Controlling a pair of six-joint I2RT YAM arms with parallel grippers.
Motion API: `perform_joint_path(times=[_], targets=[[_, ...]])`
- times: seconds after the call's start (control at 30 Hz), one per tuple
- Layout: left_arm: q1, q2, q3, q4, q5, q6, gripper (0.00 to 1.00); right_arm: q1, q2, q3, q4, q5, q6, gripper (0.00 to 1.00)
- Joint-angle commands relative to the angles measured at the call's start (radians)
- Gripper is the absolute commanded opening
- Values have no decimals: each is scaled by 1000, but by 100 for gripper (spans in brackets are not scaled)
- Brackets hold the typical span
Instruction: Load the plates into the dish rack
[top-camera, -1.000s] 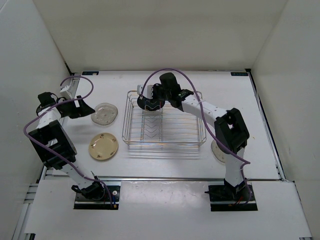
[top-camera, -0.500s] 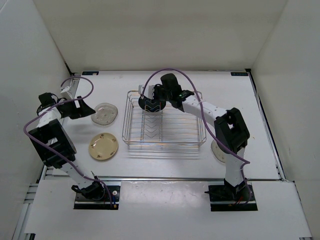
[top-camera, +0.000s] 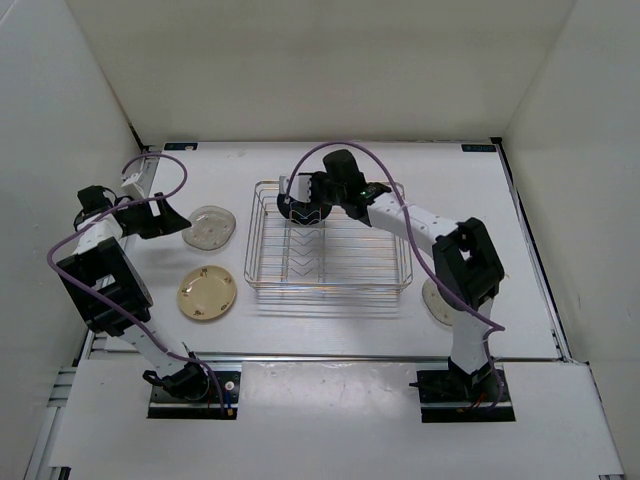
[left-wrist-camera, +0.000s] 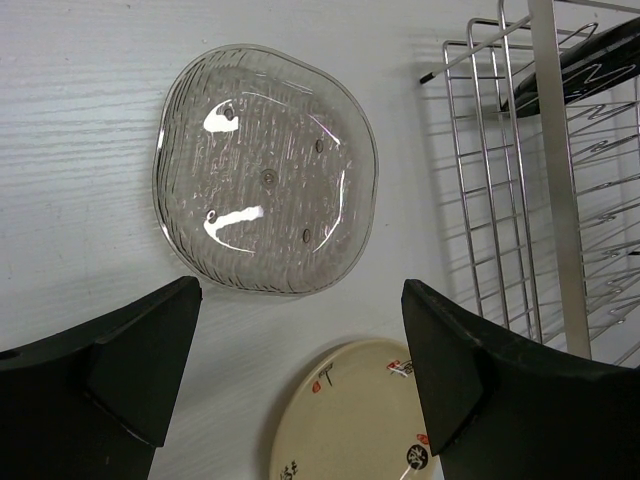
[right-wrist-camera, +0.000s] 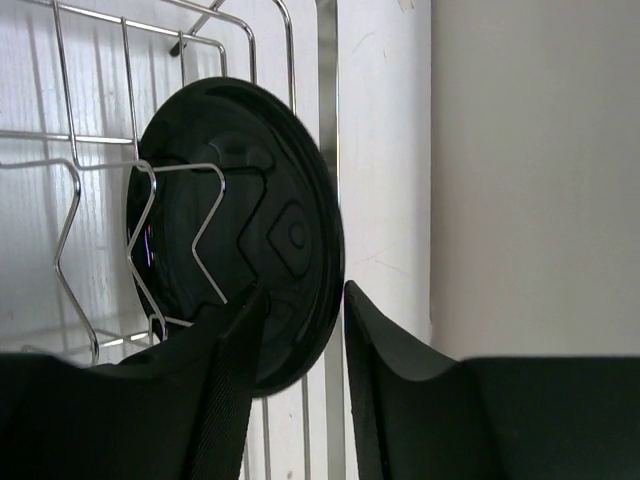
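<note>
White links (top-camera: 395, 212), black joints (top-camera: 463, 262), purple cables (top-camera: 326, 144), matte black pincer fingers (left-wrist-camera: 470, 380).

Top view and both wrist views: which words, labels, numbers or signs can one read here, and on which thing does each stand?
No text here can be read.
Cream plate: small red and dark painted marks, too blurred to read.
Dark strip at the table's far edge: too small to read.
Clear plate, black plate, dish rack: no writing visible.

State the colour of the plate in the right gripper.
Glossy black plate; best seen in right wrist view.
</note>
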Motion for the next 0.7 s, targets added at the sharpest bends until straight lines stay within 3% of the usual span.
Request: perform_joint_path(times=[0.0, 0.2, 0.43, 0.67], targets=[[-4, -21, 36, -8, -12, 19, 92, 1, -99, -12, 29, 25, -49, 44], [-55, 9, 78, -8, -93, 19, 89, 1, -168, -22, 67, 89, -101, 47], [-64, 83, 123, -8, -93, -15, 88, 1, -253, -70, 78, 139, -121, 48], [-73, 155, 123, -8, -159, -24, 81, -33, -329, -49, 71, 178, -87, 48]])
